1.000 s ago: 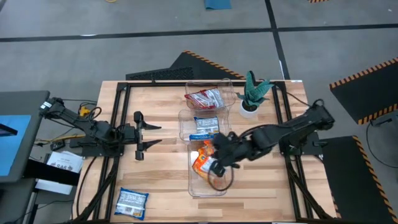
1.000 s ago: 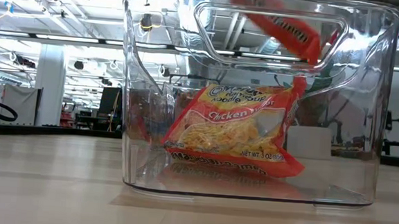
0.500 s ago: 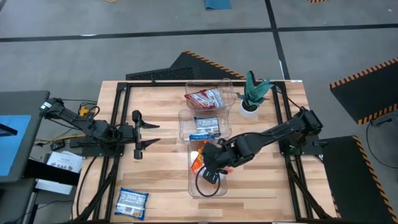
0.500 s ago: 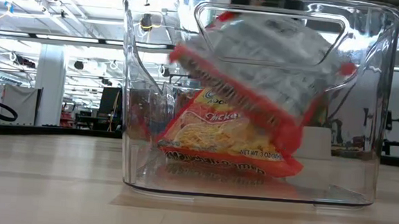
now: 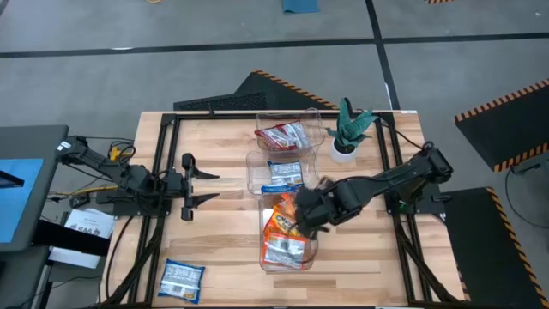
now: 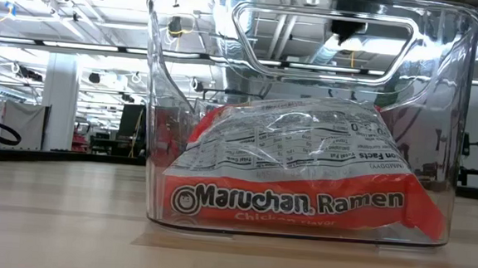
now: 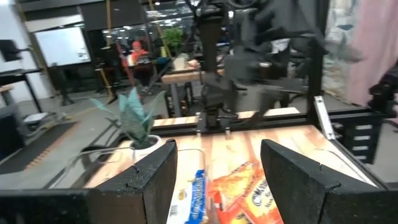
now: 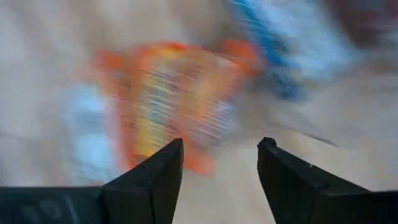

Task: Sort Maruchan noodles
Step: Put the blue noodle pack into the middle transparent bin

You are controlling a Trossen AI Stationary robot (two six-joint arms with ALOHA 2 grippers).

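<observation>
Three clear plastic bins sit in a row down the middle of the wooden desk (image 5: 214, 172). The near bin (image 5: 287, 239) holds orange crinkly Maruchan packets (image 5: 283, 232). The middle bin (image 5: 276, 172) holds a blue-and-white packet (image 5: 282, 175), and the far bin (image 5: 287, 133) holds a red packet (image 5: 283, 136). Another blue-and-white packet (image 5: 182, 278) lies flat near the desk's front left corner.

The low view shows the top orange packet (image 6: 302, 184) lying back side up, with small print and "Maruchan Ramen" on its edge. The high view cannot show that.

The right jaws (image 5: 302, 215) hang over the near bin, spread apart and empty. The left jaws (image 5: 190, 187) wait over the desk's left side, spread apart too.

A small green plant in a white pot (image 5: 347, 129) stands beside the far bin. The right wrist view is too blurry to tell much.
</observation>
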